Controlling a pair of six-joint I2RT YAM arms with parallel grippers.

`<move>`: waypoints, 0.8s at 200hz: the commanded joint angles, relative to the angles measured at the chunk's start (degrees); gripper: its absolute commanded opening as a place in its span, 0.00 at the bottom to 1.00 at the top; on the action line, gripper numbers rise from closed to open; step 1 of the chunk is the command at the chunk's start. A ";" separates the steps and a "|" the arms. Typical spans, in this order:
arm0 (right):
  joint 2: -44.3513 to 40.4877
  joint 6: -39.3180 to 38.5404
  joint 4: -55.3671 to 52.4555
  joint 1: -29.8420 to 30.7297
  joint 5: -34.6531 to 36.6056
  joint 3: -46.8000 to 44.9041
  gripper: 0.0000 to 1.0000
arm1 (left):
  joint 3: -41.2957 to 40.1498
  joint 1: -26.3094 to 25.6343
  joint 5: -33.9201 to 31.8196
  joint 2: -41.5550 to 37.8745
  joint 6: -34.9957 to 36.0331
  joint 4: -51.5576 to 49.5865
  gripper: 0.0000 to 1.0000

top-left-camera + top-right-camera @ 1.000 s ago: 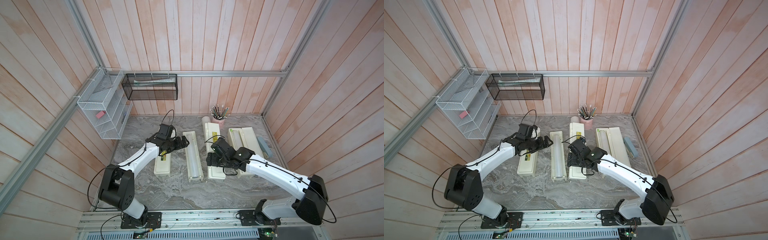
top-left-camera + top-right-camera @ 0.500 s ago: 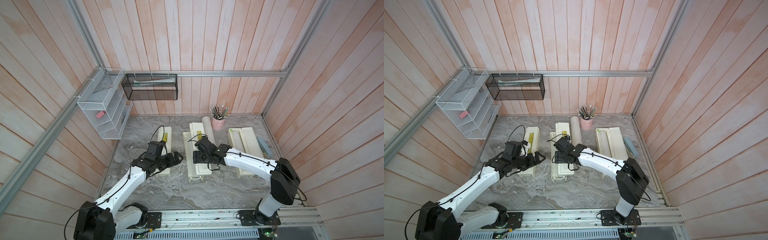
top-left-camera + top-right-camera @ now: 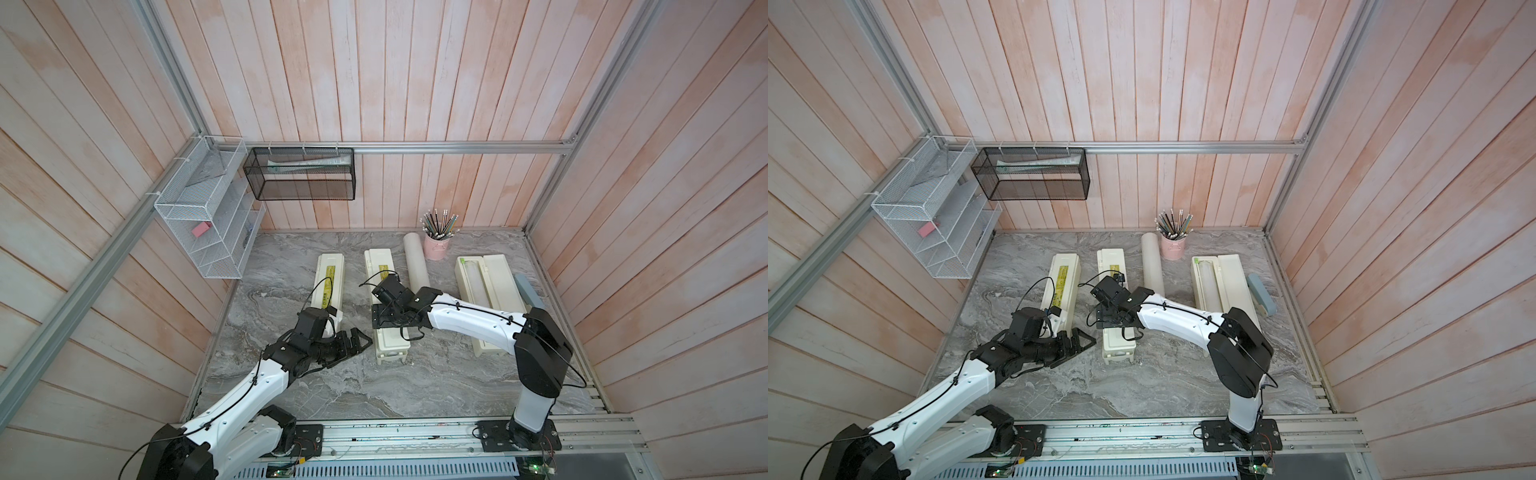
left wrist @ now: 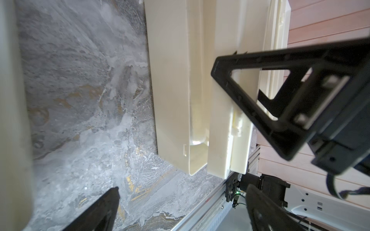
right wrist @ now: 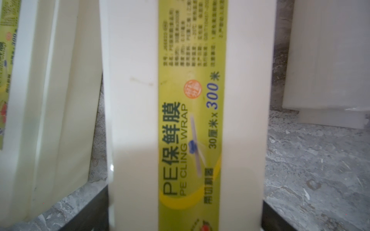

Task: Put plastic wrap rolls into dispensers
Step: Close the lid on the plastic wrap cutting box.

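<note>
Three long cream plastic dispensers [image 3: 330, 270] and two white glossy wrap rolls [image 3: 417, 266] are counted, the middle dispenser [image 3: 379, 262] being clamped across its width by the right gripper [image 3: 392, 322] while the left gripper [image 3: 358, 344] is held spread and empty.

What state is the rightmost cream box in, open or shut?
Open: the box has its lid flat alongside; a clear roll lies inside.

Left tool [image 3: 361, 345] farther forward, nearer front rail [image 3: 415, 432]
</note>
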 commanded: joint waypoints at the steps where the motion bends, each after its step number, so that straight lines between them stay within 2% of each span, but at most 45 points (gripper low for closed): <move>1: 1.16 1.36 -1.39 0.75 1.16 1.91 0.83 | -1.71 -1.36 0.44 -1.29 -2.32 5.36 1.00; 49: 2.84 2.05 -4.22 1.83 2.68 3.22 0.83 | -4.72 -4.80 -1.24 -1.11 -6.25 10.84 1.00; 75: 3.47 2.16 -8.27 2.87 6.53 5.50 0.85 | -4.95 -5.42 -1.33 -0.81 -6.84 11.73 1.00; 135: 5.74 2.26 -7.34 3.05 5.34 6.05 0.88 | -5.88 -6.31 -1.98 3.22 -8.72 16.51 1.00; 160: 6.61 2.96 -7.38 3.04 5.33 5.80 0.91 | -6.05 -8.18 -5.11 3.93 -9.81 19.47 1.00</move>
